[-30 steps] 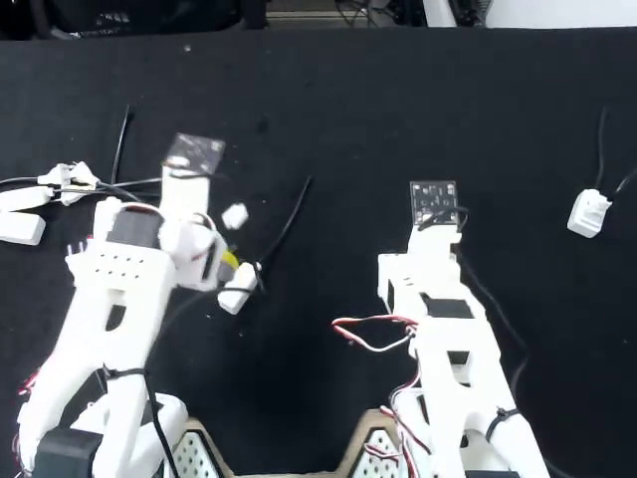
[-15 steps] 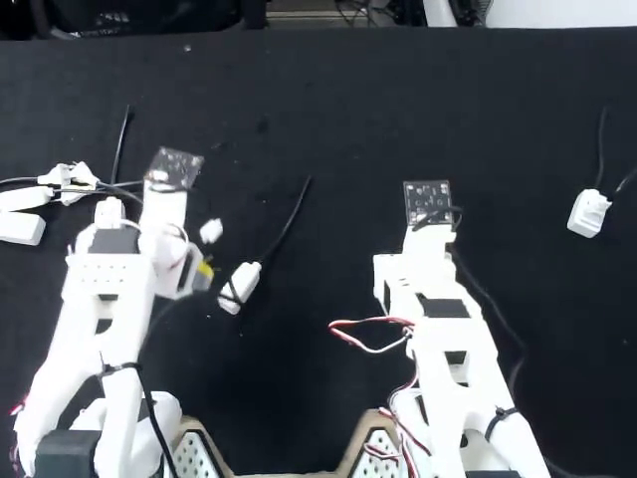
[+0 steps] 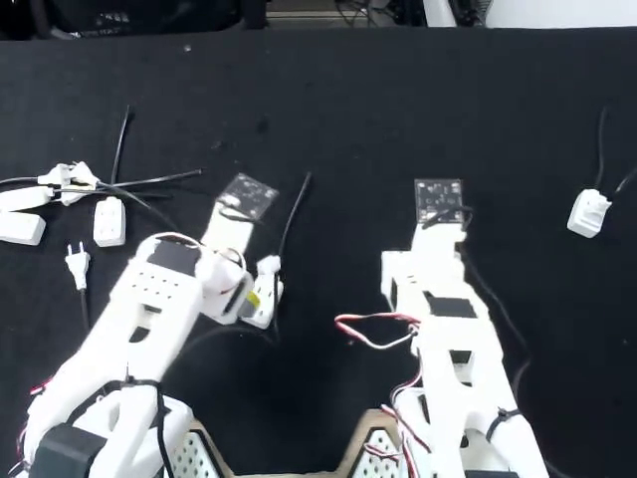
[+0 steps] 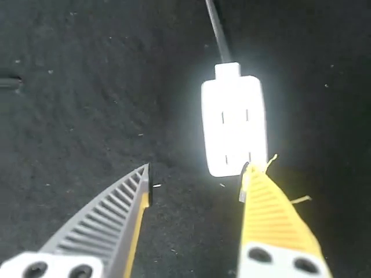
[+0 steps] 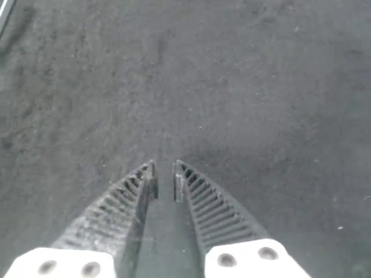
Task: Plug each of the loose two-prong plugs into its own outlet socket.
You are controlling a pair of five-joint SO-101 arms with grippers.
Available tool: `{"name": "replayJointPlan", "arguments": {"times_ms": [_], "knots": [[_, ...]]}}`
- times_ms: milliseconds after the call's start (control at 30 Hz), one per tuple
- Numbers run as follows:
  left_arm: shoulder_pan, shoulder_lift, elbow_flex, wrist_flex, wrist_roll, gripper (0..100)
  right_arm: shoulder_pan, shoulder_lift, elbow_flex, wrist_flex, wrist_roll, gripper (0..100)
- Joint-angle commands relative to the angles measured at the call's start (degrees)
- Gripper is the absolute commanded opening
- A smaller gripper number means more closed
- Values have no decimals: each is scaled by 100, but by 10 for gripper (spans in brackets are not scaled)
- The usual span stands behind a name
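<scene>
A white outlet socket [image 4: 234, 124] with two pairs of slots lies flat on the black cloth, its black cord running away from it. My left gripper [image 4: 195, 172] stands open just short of it, and the yellow finger [image 4: 264, 202] touches the socket's near end. From above, that socket [image 3: 265, 291] sits at the tip of the left arm. Another white socket [image 3: 109, 221] and a loose two-prong plug [image 3: 77, 261] lie at the far left. My right gripper [image 5: 164, 175] hangs over bare cloth, shut but for a thin slit, with nothing in it.
More white plug parts [image 3: 22, 227] and tangled black cords [image 3: 149, 183] crowd the left edge. A white socket block [image 3: 589, 212] with its cord sits at the far right. Red and white wires [image 3: 368, 334] loop off the right arm.
The left arm swung left, then back right and toward the near edge, uncovering the far-left socket and plug. The socket at its tip shifted slightly right. The right arm barely moved.
</scene>
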Motion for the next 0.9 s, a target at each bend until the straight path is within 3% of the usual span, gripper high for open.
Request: {"name": "replayJointPlan", "arguments": {"times_ms": [0, 167, 300, 433, 600, 700, 867], "knots": [[-567, -79, -277, -114, 62, 252, 255, -215, -391, -158, -35, 52], [-681, -132, 479, -941, 114, 252, 607, -215, -523, -149, -141, 51], [13, -141, 787, -1081, 343, 252, 976, -215, -558, -132, -580, 51], [769, -141, 541, -1090, 932, 252, 1002, -215, -558, -132, -624, 52], [1437, -141, 488, -1073, 1125, 252, 1002, -215, -558, -132, -615, 52], [1455, -141, 532, -818, 1073, 252, 1002, -215, -549, -141, -615, 52], [796, -149, 84, -387, 765, 252, 1002, -198, -558, -149, -615, 52]]}}
